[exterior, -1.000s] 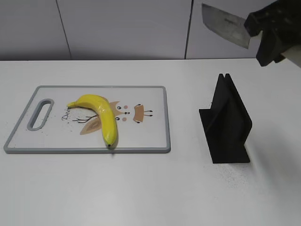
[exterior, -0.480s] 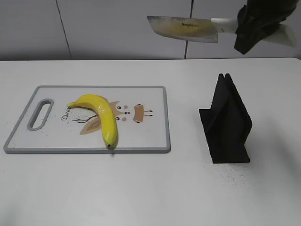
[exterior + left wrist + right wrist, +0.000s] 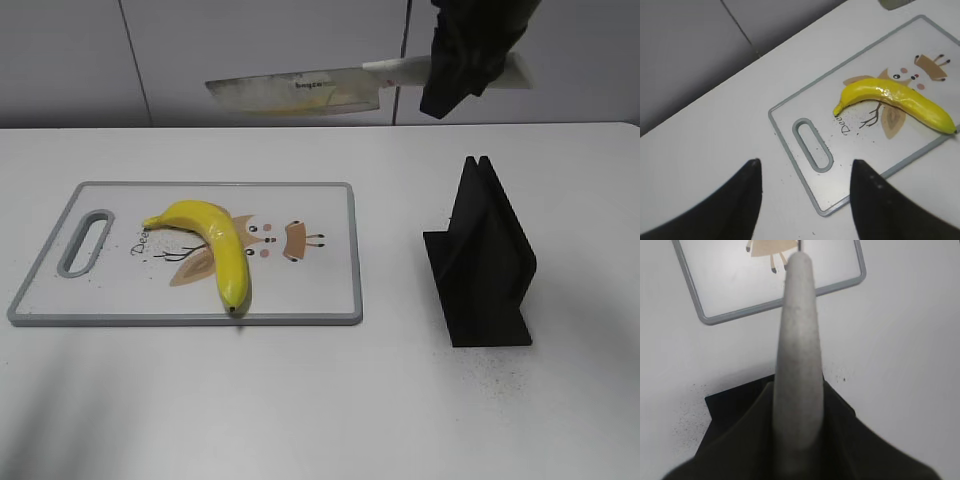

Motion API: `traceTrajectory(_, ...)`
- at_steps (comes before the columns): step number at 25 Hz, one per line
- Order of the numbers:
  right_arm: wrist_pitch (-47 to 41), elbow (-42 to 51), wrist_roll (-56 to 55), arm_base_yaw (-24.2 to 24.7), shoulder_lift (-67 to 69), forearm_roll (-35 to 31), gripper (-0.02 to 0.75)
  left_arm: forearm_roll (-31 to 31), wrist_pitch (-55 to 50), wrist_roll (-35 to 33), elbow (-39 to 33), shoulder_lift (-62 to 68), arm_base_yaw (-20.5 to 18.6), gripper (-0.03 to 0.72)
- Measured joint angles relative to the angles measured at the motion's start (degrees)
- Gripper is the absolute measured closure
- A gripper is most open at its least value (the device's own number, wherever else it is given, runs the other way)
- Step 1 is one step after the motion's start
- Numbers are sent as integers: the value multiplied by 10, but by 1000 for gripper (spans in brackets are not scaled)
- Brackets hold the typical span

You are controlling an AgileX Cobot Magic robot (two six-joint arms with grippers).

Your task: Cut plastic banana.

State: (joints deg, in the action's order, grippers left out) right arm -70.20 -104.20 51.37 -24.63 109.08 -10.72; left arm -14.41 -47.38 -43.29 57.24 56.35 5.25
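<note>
Above the cutting board [image 3: 330, 290], right gripper [image 3: 470, 55] clamps a knife [image 3: 300, 92].
Its handle hides the blade from the wrist view; left gripper [image 3: 805, 195] spread wide; plastic banana [image 3: 215, 245] lies unobstructed.

Right hand [image 3: 470, 55] raised high above the table [image 3: 330, 400], up and behind the black stand [image 3: 485, 260], clamped on the pale handle of a knife [image 3: 300, 95] whose blade juts level toward the left. Dark fingers [image 3: 850, 440] wrapped round both sides of the handle in the right wrist view. Left hand [image 3: 805, 200] hovering above the table off the handle end of the cutting board [image 3: 812, 150], fingers [image 3: 747, 200] spread apart, holding nothing.
</note>
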Motion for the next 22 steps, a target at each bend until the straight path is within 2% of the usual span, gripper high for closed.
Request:
traceTrajectory(7, 0, -44, 127, 0, 52, -67, 574, -7, -61, -161, 127, 159, 70, 160)
traceTrajectory(9, 0, -52, 152, 0, 61, -87, 574, -8, -71, -186, 156, 200, 89, 160)
traceTrajectory(16, 1, -62, 205, 0, 96, -111, 574, -11, -99, -216, 239, 327, 114, 160)
traceTrajectory(22, 12, -65, 225, 0, 125, -165, 574, -14, -113, -230, 251, 395, 119, 161)
